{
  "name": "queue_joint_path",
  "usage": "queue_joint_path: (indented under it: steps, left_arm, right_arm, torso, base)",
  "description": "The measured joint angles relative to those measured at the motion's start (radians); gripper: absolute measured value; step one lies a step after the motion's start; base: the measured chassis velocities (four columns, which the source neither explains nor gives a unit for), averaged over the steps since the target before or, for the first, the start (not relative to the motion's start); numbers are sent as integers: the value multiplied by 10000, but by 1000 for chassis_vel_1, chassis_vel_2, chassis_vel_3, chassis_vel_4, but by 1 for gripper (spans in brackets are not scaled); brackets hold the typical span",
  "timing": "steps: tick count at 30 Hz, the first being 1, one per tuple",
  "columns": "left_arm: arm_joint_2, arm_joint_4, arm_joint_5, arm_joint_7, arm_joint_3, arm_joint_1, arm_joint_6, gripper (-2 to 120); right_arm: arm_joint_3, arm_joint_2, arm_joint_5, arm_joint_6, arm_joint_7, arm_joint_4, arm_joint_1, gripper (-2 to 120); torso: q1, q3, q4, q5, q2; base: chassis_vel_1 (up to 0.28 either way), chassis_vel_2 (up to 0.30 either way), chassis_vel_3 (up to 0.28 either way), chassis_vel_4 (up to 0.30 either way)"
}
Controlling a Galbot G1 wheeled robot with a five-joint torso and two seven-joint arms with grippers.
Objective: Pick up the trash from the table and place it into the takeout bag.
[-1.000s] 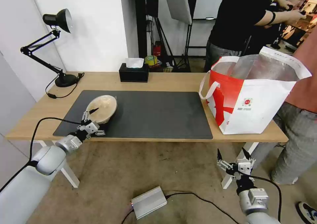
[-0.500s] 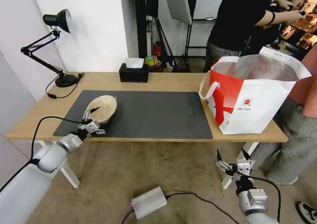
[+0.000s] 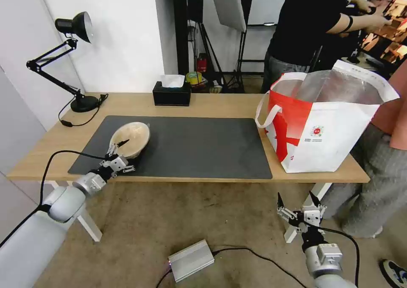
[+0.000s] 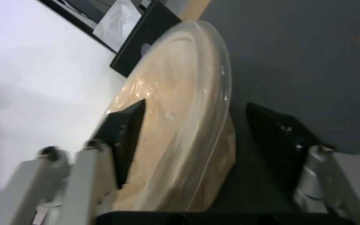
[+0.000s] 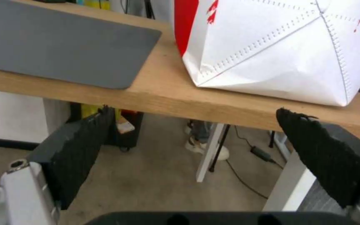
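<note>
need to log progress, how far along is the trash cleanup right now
Not done yet: the beige pulp bowl is the sole trash item showing on the table; the takeout bag stands open on its right end, contents hidden. In hand: the left gripper straddles the bowl's near rim, fingers apart, not yet shut. Left: grip, carry, drop in the bag. The right gripper hangs open below the table edge.

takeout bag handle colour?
White handle on the takeout bag; best seen in head view.
</note>
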Motion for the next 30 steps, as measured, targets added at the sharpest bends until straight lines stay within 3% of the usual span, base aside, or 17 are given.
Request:
queue_joint_path:
  steps: [7,24,27,30]
  left_arm:
    - [63,-253,-33,171,-247,258,48,37]
    - [280,-620,-115,381,-763,659,209,36]
    - [306,-655,-153,459,-856,710,227,31]
    - [323,-684,-190,530,-918,765,227,19]
  right_arm:
    - [-7,6,-1,4,4,0,8,100]
    - [-62,4,-1,6,14,-17,61,100]
    - [-76,3,-3,5,23,-24,81,100]
    - [-90,3,-10,6,39,-30,87,100]
  torso:
    - [0,0,1,4,-1]
    - [-1,-2,0,3,0]
    - [-1,-2,1,4,0]
    - [-2,-2,1,4,0]
  base:
    - [0,0,0,0]
    - [0,0,0,0]
    - [0,0,0,0]
    - [0,0,0,0]
